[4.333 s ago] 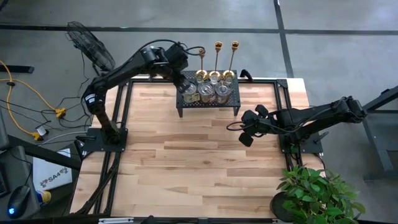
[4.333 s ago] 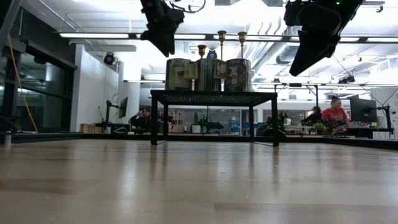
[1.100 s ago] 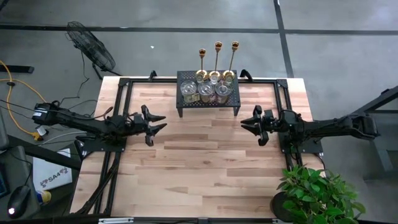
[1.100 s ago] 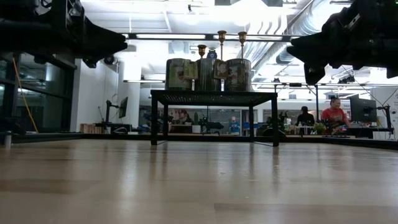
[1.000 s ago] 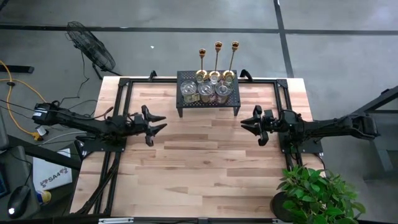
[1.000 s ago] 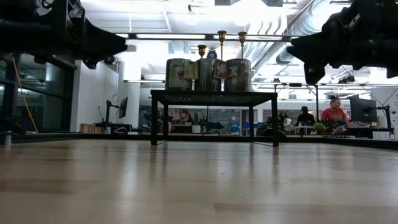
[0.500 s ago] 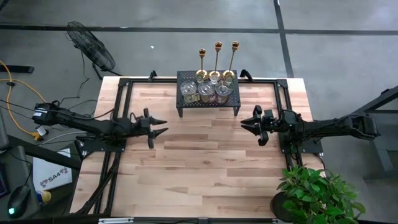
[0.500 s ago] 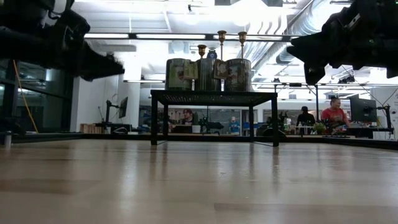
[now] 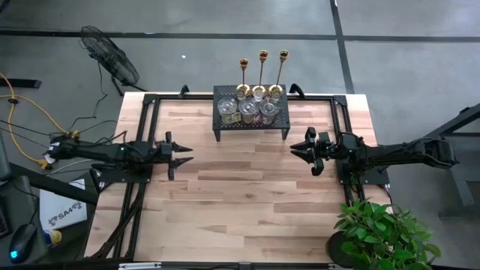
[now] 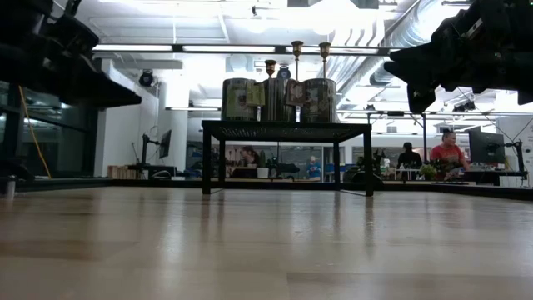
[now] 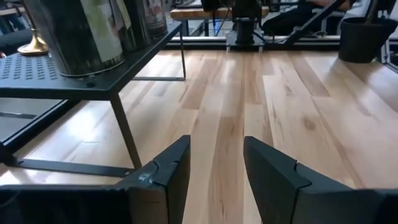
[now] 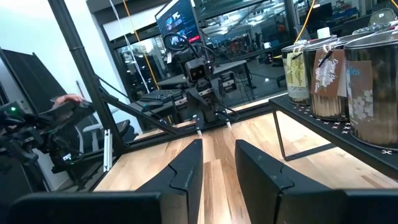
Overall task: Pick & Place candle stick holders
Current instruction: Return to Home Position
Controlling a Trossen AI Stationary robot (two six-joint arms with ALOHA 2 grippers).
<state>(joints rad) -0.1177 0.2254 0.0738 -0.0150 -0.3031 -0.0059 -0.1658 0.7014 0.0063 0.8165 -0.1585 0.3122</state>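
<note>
**Operator:** State the layout, largest item first.

**Technician:** The wooden tabletop (image 9: 247, 202) carries the black mesh stand (image 9: 251, 129) at the middle of its far edge. All positions below are referenced to this stand.

**Operator:** Arm positions?

**Technician:** The left arm (image 9: 105, 152) lies low and stretched out, to the left of the stand and forward of its front edge. The left gripper (image 9: 180, 154) is well apart from the stand, off its front left leg, and hangs above the wood. Its fingers (image 11: 168, 171) stand apart with bare planks showing between them; they grasp nothing. The right arm (image 9: 397, 154) lies likewise to the stand's right. The right gripper (image 9: 300, 152) is near the stand's front right corner, not touching it. Its fingers (image 12: 186, 165) are also spread, with nothing between them. In the low view both grippers hang clear above the tabletop.

**Operator:** Load on the stand?

**Technician:** Three silver candle tins (image 9: 247, 112) stand upright in a row across the mesh top, side by side. Behind the tins, along the stand's rear edge, three gold candle stick holders (image 9: 275, 91) stand upright on round bases, their thin stems rising above the tins. Neither gripper touches any of them.
</note>
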